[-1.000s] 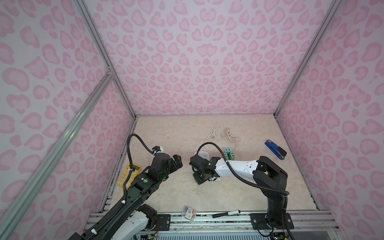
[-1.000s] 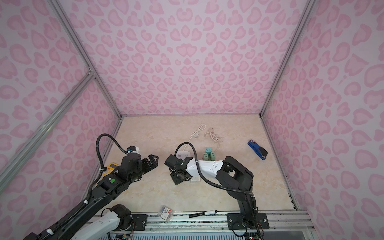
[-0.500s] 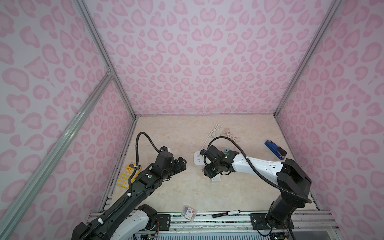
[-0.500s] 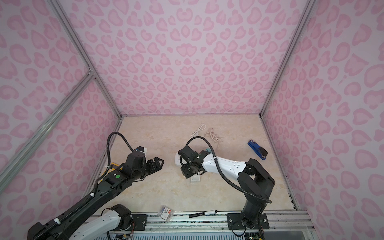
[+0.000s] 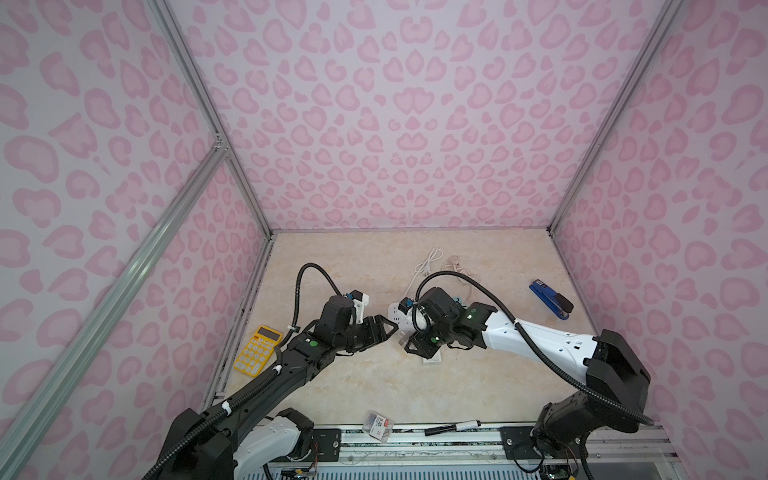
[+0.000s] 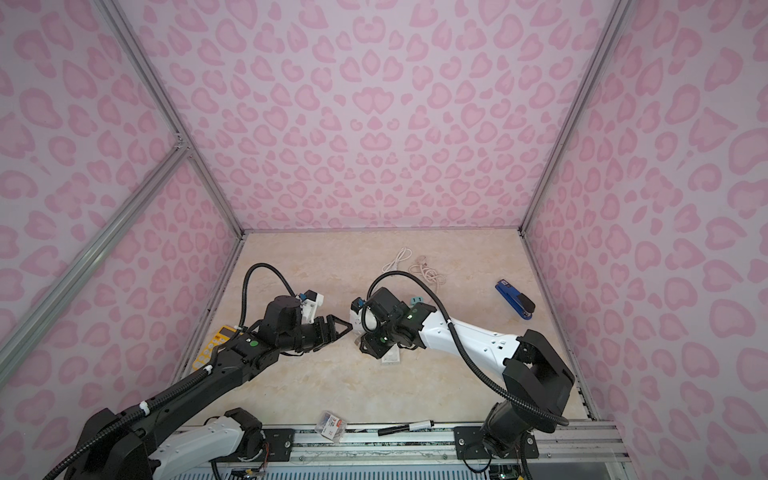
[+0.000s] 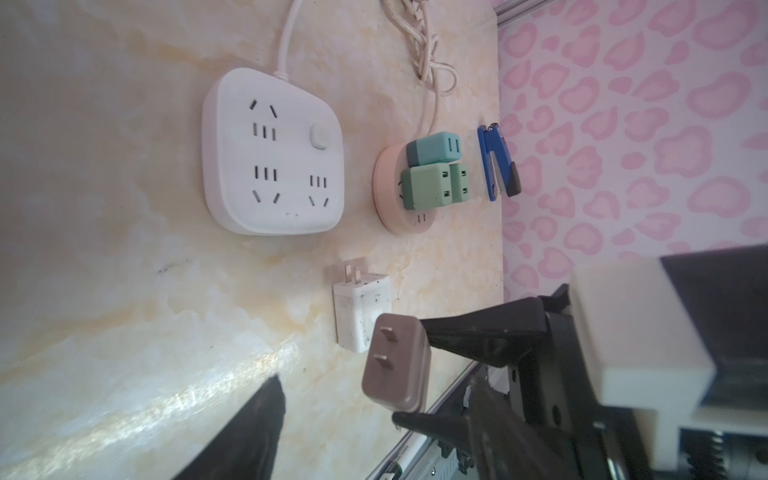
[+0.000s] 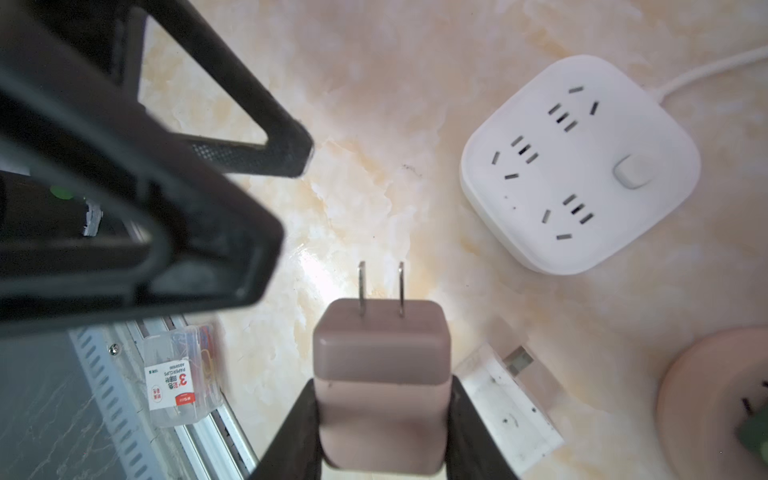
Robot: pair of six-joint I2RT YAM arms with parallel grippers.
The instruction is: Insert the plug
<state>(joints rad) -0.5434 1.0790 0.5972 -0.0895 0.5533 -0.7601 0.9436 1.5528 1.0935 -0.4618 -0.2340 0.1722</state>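
Two steps of the task look done, as I judge it: the plug (image 8: 381, 345) is gripped and it is lifted off the table (image 5: 353, 386). Insertion itself is not yet done, because all the slots of the power strip (image 8: 582, 166) are empty.

Farthest left lies a yellow calculator (image 5: 258, 350), flat plastic with small keys, at about nine o'clock from the left gripper (image 5: 386, 328). This gripper has its black triangular fingers (image 8: 249, 160) apart, with a rough pad on the inner face, and it holds nothing.

Next, at about three o'clock from it, the right gripper (image 8: 382, 384) is closed on the plug and presses its two flat sides. The plug is a rounded block of smooth, matte, brown-pink plastic, with two thin flat metal prongs that point away from the jaws into free air.

In a top view the strip lies on the table at about eleven o'clock from the right gripper. It is shiny white plastic, square with soft corners, with a round button and a white cord. The table is glossy beige, marble-like.

What I think remains: line up the prongs with a two-slot opening, then push straight in.

A blue stapler (image 5: 550, 299) lies well apart at two o'clock.
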